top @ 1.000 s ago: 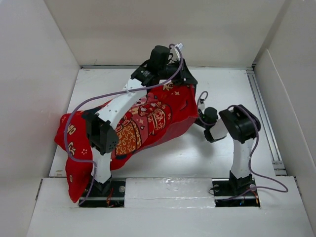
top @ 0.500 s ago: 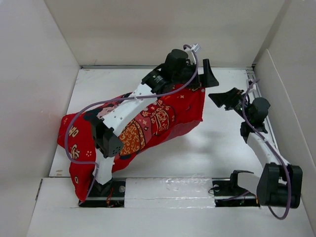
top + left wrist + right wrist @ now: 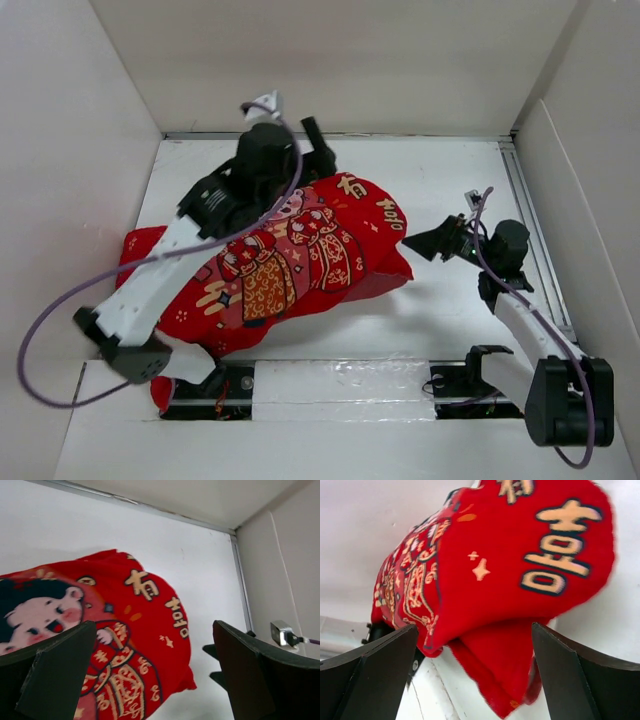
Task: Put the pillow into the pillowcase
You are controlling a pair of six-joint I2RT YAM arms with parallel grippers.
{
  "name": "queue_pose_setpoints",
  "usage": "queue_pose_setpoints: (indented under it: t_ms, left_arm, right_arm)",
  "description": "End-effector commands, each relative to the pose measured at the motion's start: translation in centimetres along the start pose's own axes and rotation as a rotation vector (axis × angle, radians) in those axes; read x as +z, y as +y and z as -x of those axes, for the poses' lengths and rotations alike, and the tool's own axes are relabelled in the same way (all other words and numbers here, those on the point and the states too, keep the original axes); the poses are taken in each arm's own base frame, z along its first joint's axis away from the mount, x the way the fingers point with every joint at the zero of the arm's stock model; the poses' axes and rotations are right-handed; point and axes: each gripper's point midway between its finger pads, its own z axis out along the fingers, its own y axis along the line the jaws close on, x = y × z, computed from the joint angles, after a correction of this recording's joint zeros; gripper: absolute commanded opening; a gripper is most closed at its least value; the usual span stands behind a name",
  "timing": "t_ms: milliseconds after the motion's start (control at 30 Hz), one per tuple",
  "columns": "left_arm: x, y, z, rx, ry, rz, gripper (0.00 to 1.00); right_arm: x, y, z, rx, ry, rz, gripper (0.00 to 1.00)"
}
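The bench (image 3: 440, 320) has walls (image 3: 330, 60) close at the back, left and right, the puffy red pillowcase (image 3: 300, 255) lies left of middle, soft, light and floppy, likely best pinched at a loose corner, no white pillow shows, and the left claw (image 3: 318, 148) and right claw (image 3: 432, 243) are spread wide, empty.

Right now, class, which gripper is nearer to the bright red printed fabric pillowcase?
Right. The right gripper sits open just off the right end of the pillowcase, almost touching it. The left gripper hovers open over its far edge, seemingly higher up.
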Motion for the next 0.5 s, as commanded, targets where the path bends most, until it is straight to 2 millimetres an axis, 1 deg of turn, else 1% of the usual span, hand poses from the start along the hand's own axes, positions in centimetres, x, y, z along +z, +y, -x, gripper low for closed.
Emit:
queue_pose_setpoints:
  t_ms: [0, 33, 67, 100, 133, 167, 200, 233, 267, 300, 333, 367, 400, 433, 467]
  left_arm:
    - [-2.3, 6.2, -1.2, -0.02, -0.036, 0.165, 1.0]
    - [-1.7, 8.9, -4.0, -0.038, 0.015, 0.236, 1.0]
    - [-1.7, 10.2, -4.9, -0.058, 0.017, 0.269, 1.0]
    - [-2.4, 11.3, -5.4, -0.077, 0.015, 0.281, 1.0]
    - [-2.2, 13.7, -7.9, -0.059, 0.053, 0.348, 1.0]
    - [-2.2, 14.4, -9.0, -0.09, 0.063, 0.367, 1.0]
    - [-2.3, 15.1, -9.9, -0.091, 0.075, 0.382, 1.0]
    - [-2.4, 15.8, -10.6, -0.083, 0.087, 0.394, 1.0]
    - [-2.2, 17.0, -12.3, -0.071, 0.116, 0.427, 1.0]
    - [-2.2, 17.5, -12.9, -0.062, 0.129, 0.44, 1.0]
    - [-2.0, 17.6, -13.2, -0.061, 0.129, 0.44, 1.0]
    - [-1.7, 17.7, -13.1, -0.064, 0.116, 0.44, 1.0]
    - [-1.5, 18.2, -13.6, -0.051, 0.122, 0.461, 1.0]
    - [-1.1, 18.3, -13.5, -0.058, 0.115, 0.464, 1.0]
    - [-0.5, 18.8, -13.7, -0.043, 0.119, 0.488, 1.0]
  right_arm:
    - [0.9, 1.4, 0.8, -0.124, 0.022, -0.009, 1.0]
    - [1.3, 0.2, -0.3, -0.072, 0.053, -0.078, 1.0]
    - [1.5, -0.7, -0.9, -0.04, 0.07, -0.114, 1.0]
    - [1.6, -1.9, -1.7, 0.001, 0.095, -0.148, 1.0]
    - [1.7, -2.6, -3.2, 0.04, 0.133, -0.174, 1.0]
    - [1.7, -3.0, -4.9, 0.048, 0.185, -0.19, 1.0]
    - [1.6, -3.7, -6.2, 0.052, 0.218, -0.219, 1.0]
    - [1.3, -4.2, -7.1, 0.038, 0.236, -0.247, 1.0]
    - [1.0, -4.6, -7.9, 0.037, 0.241, -0.284, 1.0]
    - [0.4, -5.0, -9.0, 0.045, 0.246, -0.301, 1.0]
    - [0.2, -4.2, -8.7, 0.022, 0.222, -0.288, 1.0]
    - [0.1, -4.3, -8.5, 0.004, 0.201, -0.305, 0.99]
    - [0.2, -3.9, -8.2, 0.0, 0.186, -0.302, 0.94]
    - [0.3, -3.5, -8.2, -0.012, 0.184, -0.293, 0.84]
    - [0.2, -3.4, -7.9, -0.011, 0.172, -0.297, 0.45]
